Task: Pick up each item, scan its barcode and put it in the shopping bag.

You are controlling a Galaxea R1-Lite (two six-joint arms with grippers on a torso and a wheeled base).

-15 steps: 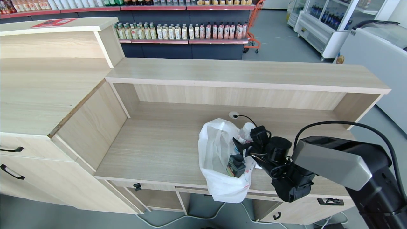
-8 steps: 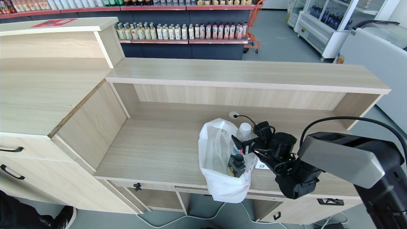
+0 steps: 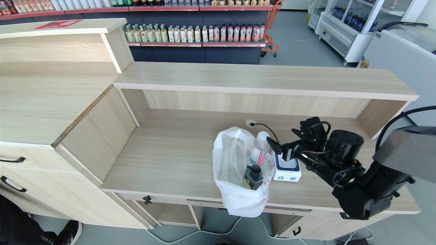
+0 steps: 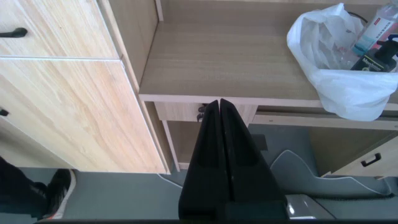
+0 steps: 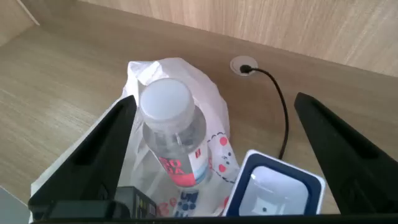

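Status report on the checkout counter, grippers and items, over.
Right gripper open, empty, above the scanner. Left gripper shut, empty, out in front of the counter. Clear bottle in the shopping bag beside a dark bottle. Scanner close beside the bag.

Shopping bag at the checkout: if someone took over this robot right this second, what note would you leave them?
Right gripper: open, holding nothing, near the bag and the scanner.
Left gripper: shut, holding nothing, high in front of the counter.
Things: the clear bottle and the dark bottle both stand in the bag, which sits at the counter's front edge. The scanner is on the counter next to the bag.
Done: two items bagged.
Left: probably little; check whether any more items need scanning.
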